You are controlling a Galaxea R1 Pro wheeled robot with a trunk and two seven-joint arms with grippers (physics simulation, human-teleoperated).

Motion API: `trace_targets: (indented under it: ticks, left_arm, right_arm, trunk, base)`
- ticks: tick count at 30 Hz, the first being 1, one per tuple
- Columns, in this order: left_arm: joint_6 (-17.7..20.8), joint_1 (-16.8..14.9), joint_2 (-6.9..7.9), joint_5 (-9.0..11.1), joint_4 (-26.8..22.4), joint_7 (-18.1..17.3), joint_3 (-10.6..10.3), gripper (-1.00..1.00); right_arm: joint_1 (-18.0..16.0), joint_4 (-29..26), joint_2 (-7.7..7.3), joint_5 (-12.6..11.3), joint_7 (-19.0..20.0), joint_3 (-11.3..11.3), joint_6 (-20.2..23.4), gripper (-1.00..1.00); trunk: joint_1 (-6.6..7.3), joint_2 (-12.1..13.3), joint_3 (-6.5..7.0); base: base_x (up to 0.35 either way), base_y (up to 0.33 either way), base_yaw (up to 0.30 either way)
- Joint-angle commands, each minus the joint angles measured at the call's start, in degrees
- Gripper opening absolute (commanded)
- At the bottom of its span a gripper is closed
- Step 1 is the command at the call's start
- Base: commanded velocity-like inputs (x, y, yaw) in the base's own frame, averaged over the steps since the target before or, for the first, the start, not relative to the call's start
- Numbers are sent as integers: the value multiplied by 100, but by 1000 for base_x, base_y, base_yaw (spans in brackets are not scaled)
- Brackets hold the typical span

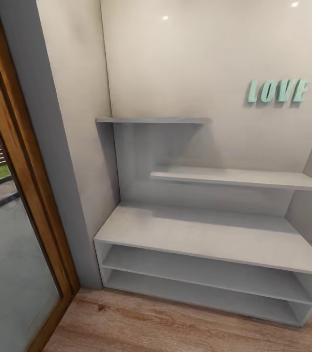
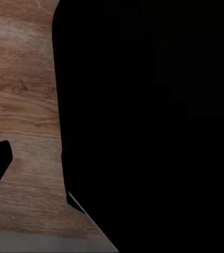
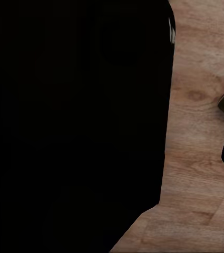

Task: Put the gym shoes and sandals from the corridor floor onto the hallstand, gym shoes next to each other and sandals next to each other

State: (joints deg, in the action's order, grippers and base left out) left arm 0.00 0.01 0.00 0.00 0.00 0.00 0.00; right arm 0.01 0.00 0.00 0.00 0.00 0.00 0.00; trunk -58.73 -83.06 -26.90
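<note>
A: Nearest is the corridor floor (image 1: 175,327), beneath each tool; whether either tool is clenched or released cannot be told.

B: One hallstand (image 1: 210,234) stands on it, long axis along the wall (image 1: 200,73), four shelves bare.

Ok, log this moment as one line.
phase: facing hallstand | shelves: no shoes on them | corridor floor: wood, a brown and dark shoe-like item partly in view | wall: LOVE sign | left door frame | tools: state unclear
</note>
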Motion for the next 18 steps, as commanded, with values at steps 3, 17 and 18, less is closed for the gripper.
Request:
trace_targets:
  ticks: [3,17,18]
  left_arm:
    - [-97,9,-26,45,-98,0,-11,100]
    - [-152,10,-22,42,-277,0,-3,100]
    - [-160,10,-19,43,-288,0,-2,100]
  right_arm:
    - [79,-25,9,5,8,7,9,100]
    - [78,-9,9,-9,-2,9,9,100]
    - [78,-9,9,-13,-3,5,9,100]
  trunk:
    - [0,-2,-3]
    - [0,-2,-3]
    - [0,-2,-3]
  base:
    - [0,0,0]
    - [0,0,0]
    - [0,0,0]
